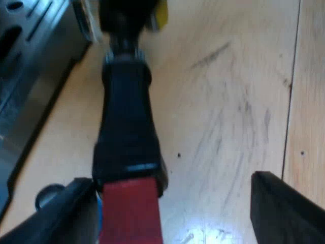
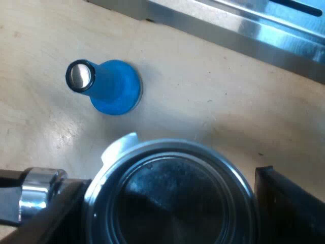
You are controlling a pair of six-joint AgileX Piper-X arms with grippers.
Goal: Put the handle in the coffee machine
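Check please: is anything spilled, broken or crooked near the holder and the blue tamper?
Nothing stands out. The holder sits between the fingers of the right gripper, its handle lies inside the open left gripper, and the blue tamper stands on the table. No spill shows.

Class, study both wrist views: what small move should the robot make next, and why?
Probably close the left gripper on the handle. Its fingers stand open on either side of the red end, touching on one side only, while the right gripper clasps the metal basket.
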